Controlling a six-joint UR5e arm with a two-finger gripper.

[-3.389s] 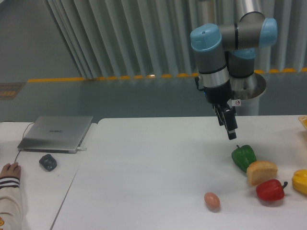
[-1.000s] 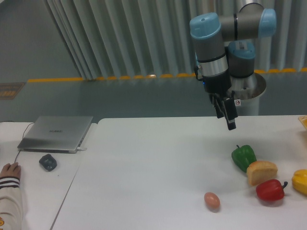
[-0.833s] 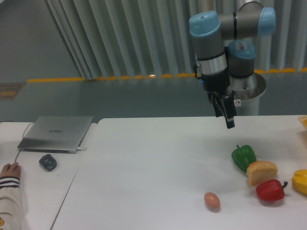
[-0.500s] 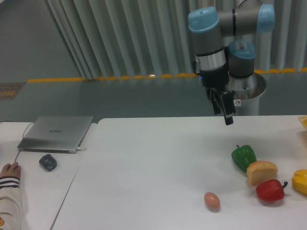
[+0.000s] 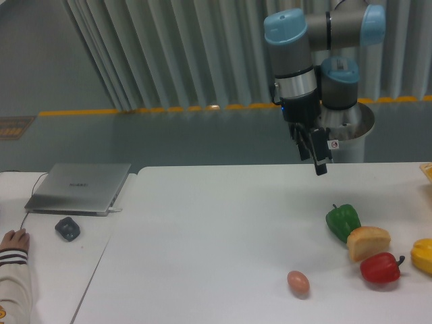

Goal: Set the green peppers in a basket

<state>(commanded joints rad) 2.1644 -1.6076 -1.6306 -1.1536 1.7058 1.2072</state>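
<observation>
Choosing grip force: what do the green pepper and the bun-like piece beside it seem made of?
The green pepper looks like smooth, glossy plastic or real skin; highlights show on its lobes, and the picture cannot settle which. The bun-like piece looks matte and tan, possibly foam or bread.

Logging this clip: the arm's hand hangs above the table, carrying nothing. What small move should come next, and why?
Probably lower the hand toward the glossy dark-green bell pepper: the pepper lies untouched on the white table, below and slightly right of the hand, and no basket is visible.
</observation>
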